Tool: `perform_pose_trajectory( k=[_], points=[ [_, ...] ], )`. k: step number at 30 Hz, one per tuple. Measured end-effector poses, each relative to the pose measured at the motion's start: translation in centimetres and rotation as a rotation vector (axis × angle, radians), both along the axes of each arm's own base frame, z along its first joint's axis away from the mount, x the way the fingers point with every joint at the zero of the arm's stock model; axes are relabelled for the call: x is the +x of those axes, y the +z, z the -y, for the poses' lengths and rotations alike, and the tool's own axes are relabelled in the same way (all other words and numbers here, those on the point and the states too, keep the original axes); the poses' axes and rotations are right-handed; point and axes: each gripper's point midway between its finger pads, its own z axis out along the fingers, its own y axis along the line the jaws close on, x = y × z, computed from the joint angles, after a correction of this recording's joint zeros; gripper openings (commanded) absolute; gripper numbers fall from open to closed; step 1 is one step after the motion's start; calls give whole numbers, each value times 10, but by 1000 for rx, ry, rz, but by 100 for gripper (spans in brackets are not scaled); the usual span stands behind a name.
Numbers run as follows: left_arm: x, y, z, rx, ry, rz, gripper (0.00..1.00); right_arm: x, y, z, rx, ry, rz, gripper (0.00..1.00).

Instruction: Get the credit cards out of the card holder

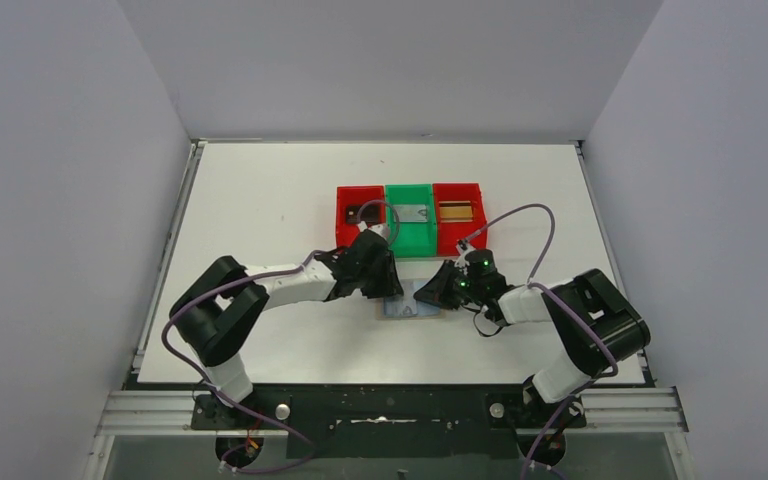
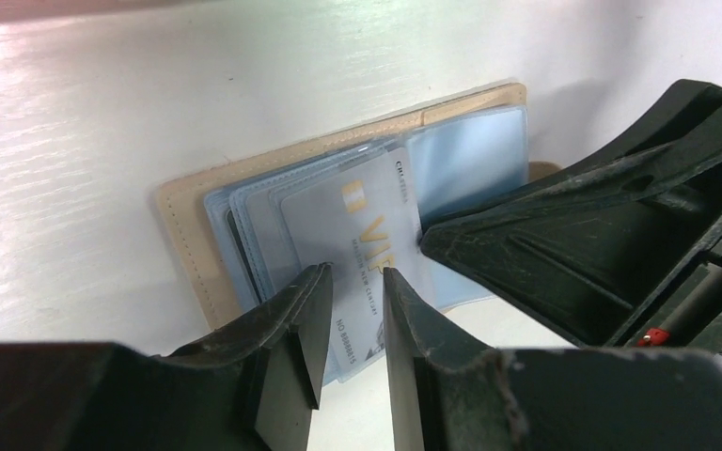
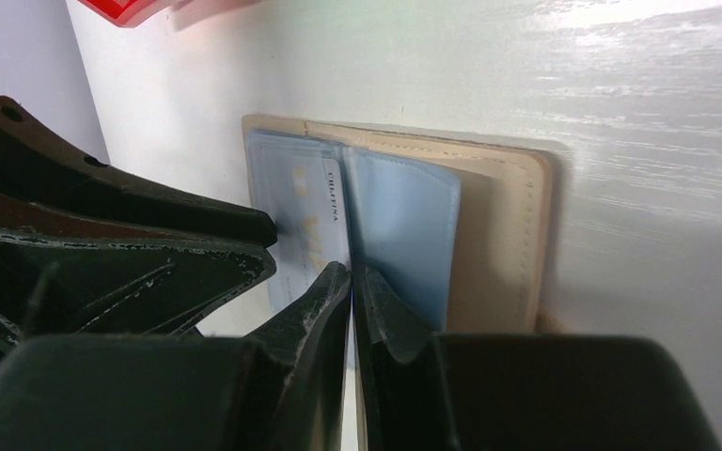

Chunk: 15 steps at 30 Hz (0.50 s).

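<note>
I see the beige, stitched card holder (image 3: 498, 216) lying open on the white table (image 2: 75, 141), its glossy blue sleeves (image 2: 470, 160) fanned over a silver-grey card (image 2: 357, 225). My left gripper (image 2: 355, 282) straddles that card with its jaws slightly apart. The right gripper (image 3: 351, 277) is closed against the sleeves.

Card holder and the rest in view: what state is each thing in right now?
card holder: open flat, blue sleeves showing
VIP card: partly out of its sleeve
left pincer: jaws narrowly apart over the VIP card
right pincer: shut, tips at the sleeves' fold
left red bin: holds a dark card
green bin: holds a silver-grey card
right red bin: holds a gold-brown card
</note>
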Motion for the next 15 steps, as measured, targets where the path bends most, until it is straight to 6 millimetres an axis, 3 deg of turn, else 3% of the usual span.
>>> perform_pose_trajectory(
  k=[11, 15],
  points=[
    [-2, -1, -8, 38, 17, 5, 27, 2, -1, 2, -12, -15, 1, 9],
    [-3, -1, -9, 37, 17, 7, 27, 2, 0, 1, -7, -12, 5, 23]
  ],
)
